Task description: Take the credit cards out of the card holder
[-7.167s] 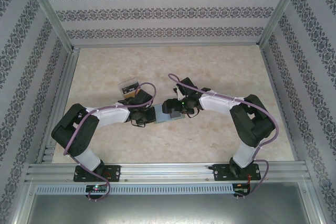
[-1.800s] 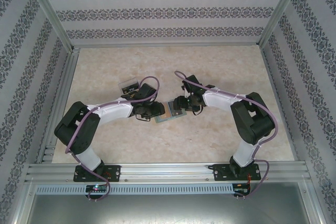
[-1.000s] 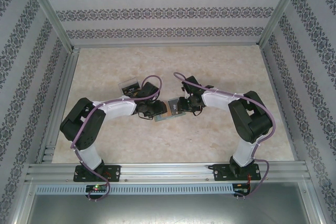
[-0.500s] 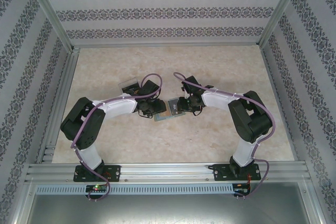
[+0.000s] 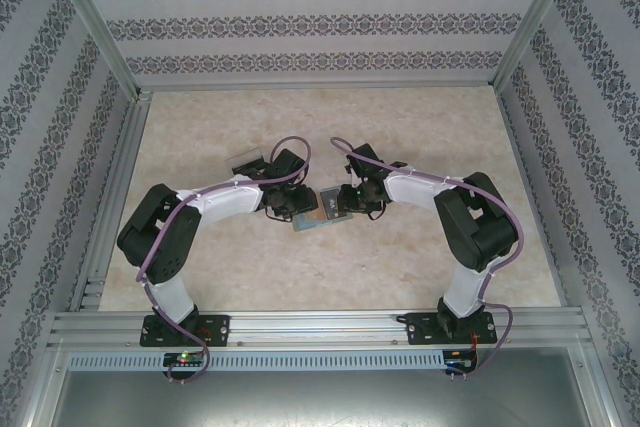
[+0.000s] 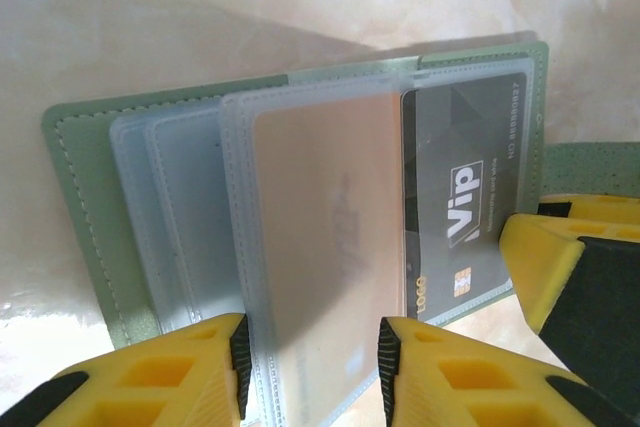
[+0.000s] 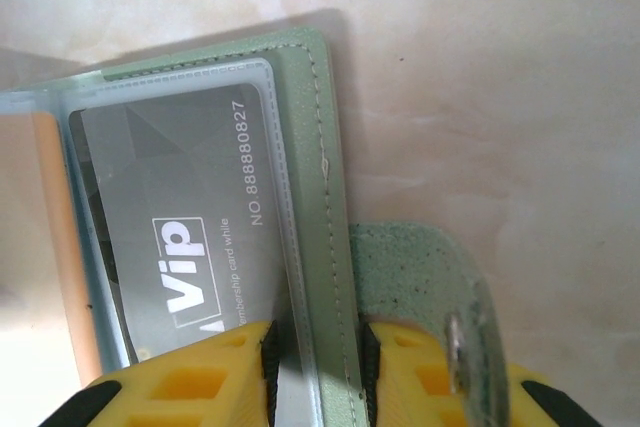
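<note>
The grey-green card holder (image 5: 322, 210) lies open mid-table between both arms. In the left wrist view its green cover (image 6: 80, 197) carries pale clear sleeves. One raised sleeve holds the tan card (image 6: 320, 207); the black VIP card (image 6: 465, 177) sits in the sleeve to its right. My left gripper (image 6: 312, 367) is open, its pads straddling the tan card's sleeve. My right gripper (image 7: 318, 372) is part open around the holder's stitched cover edge (image 7: 325, 127), beside the black card (image 7: 170, 207) and the closing tab (image 7: 420, 287). The tan card's edge (image 7: 45, 197) shows at the left.
A transparent tray (image 5: 250, 162) with black contents sits just behind the left arm's wrist. Aluminium frame rails (image 5: 110, 197) and patterned walls border the pale marbled table (image 5: 420, 127). One yellow finger (image 6: 570, 267) of the right gripper shows in the left wrist view.
The left arm has reached further right and slightly away, bringing its gripper onto the holder. The right gripper has moved down and closed in on the holder's edge.
</note>
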Controlling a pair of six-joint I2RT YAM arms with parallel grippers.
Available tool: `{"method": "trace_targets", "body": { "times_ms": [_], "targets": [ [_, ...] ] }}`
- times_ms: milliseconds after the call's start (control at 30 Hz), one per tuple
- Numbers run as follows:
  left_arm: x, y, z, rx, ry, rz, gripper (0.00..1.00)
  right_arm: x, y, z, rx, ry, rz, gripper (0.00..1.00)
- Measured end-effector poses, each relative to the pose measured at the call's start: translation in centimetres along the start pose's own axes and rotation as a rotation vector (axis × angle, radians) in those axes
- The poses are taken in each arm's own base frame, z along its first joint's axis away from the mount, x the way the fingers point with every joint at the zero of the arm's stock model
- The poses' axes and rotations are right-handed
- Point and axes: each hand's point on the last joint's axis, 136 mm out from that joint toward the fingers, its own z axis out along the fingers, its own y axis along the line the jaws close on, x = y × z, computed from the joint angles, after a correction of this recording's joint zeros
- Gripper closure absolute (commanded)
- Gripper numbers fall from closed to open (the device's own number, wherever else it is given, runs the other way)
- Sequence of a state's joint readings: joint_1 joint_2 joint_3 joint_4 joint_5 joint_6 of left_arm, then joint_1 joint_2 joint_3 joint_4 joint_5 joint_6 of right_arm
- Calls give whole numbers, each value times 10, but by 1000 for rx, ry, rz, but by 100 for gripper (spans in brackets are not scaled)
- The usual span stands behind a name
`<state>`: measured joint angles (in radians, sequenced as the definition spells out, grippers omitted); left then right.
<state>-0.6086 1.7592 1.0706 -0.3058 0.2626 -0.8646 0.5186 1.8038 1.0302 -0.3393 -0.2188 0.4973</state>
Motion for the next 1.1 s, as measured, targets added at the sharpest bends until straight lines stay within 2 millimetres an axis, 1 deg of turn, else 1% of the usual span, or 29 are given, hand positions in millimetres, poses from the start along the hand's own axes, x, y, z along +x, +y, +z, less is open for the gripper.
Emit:
{"method": "trace_targets", "body": {
  "times_ms": [133, 200, 367, 433, 500, 800, 867, 933, 1000, 1100],
  "targets": [
    [0, -8, 0, 36, 8, 9, 61, 0, 0, 0, -1, 3, 0, 68],
    [0, -15, -1, 71, 11, 20, 60, 0, 0, 0, 0, 4, 1, 68],
    [-1, -41, -3, 184, 18, 57, 61, 0, 0, 0, 0, 5, 1, 68],
    [0, -49, -2, 205, 25, 70, 60, 0, 0, 0, -1, 5, 1, 68],
    [2, -51, -2, 215, 29, 77, 60, 0, 0, 0, 0, 5, 1, 68],
    [2, -51, -2, 216, 31, 82, 60, 0, 0, 0, -1, 5, 1, 68],
    [2, -51, -2, 215, 30, 82, 58, 0, 0, 0, -1, 5, 2, 68],
    [1, -49, -1, 205, 24, 84, 58, 0, 0, 0, -1, 5, 2, 68],
    [-1, -41, 0, 159, 10, 78, 59, 0, 0, 0, -1, 5, 2, 68],
    [-4, -21, -1, 57, -18, 62, 59, 0, 0, 0, -1, 5, 2, 68]
  ]
}}
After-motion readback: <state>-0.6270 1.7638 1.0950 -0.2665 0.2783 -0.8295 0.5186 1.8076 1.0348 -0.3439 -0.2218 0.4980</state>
